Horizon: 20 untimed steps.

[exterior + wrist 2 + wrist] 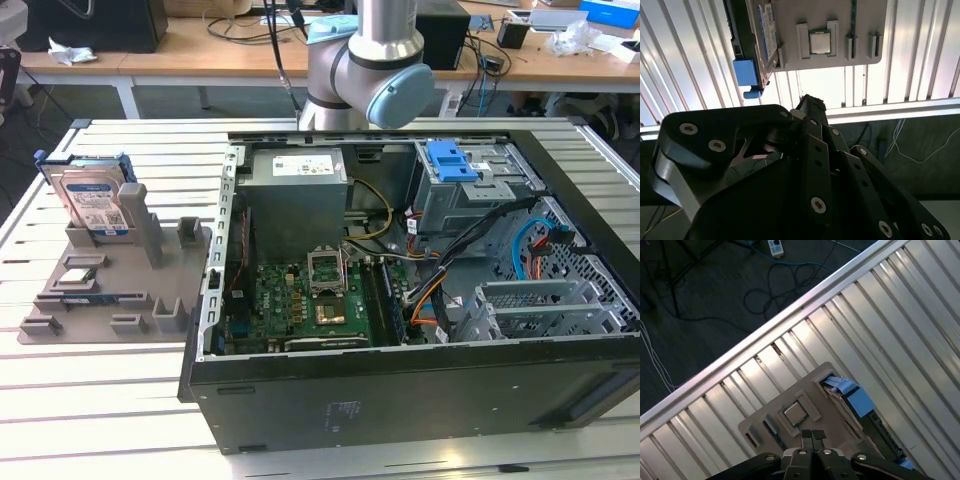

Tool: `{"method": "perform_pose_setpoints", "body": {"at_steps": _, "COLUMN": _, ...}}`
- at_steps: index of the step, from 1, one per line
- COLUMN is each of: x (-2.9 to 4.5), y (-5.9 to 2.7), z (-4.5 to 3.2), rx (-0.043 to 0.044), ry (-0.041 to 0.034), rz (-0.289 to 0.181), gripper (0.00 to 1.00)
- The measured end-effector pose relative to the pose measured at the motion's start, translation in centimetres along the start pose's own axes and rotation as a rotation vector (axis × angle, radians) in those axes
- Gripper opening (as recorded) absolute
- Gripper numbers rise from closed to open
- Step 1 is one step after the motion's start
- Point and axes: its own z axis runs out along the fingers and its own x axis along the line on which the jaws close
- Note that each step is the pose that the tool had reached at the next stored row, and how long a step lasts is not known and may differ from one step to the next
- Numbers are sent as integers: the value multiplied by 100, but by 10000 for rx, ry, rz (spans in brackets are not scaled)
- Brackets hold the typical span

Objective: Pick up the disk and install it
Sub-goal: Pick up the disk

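Silver metal body w/ blue plastic side rails: the disk point(95, 200) stands on edge in a slot of the grey fixture tray point(110, 300). That's on the slatted bench point(100, 400) at the exterior view's left, the tray right beside the PC case point(400, 400), which has its side panel off.

Gripper point(812, 435): in the first wrist view the tips are pressed together w/ nothing between them, so narrow and empty. It hangs over the tray, nearest the CPU chip point(796, 412), w/ the disk point(850, 397) just beside. The second wrist view shows the same layout: gripper point(810, 102), disk point(765, 30).

Handling, my read:
- rigid and dense, prob heavy for its size, no flex
- bare metal faces likely slippery, and the label side gives no bite
- shock-sensitive, so no knocks or drops
- rails are plastic and prob the weak pt, don't crush them
- best hold: across the two flat faces near the exposed upper edge, centred so it doesn't swing. It's upright, so that edge is reachable.
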Motion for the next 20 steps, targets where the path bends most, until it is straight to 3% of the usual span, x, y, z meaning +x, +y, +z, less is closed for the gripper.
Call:
{"method": "perform_pose_setpoints", "body": {"at_steps": 7, "x": 0, "y": 0, "z": 0, "rx": -19, "ry": 27, "rz": -830, "gripper": 10}}
{"method": "perform_pose_setpoints", "body": {"at_steps": 15, "x": 0, "y": -1, "z": 0, "rx": -50, "ry": 73, "rz": -2226, "gripper": 10}}
{"method": "perform_pose_setpoints", "body": {"at_steps": 19, "x": 0, "y": -1, "z": 0, "rx": -71, "ry": 104, "rz": -3162, "gripper": 10}}
{"method": "perform_pose_setpoints", "body": {"at_steps": 20, "x": 0, "y": 0, "z": 1, "rx": -82, "ry": 118, "rz": -3612, "gripper": 10}}
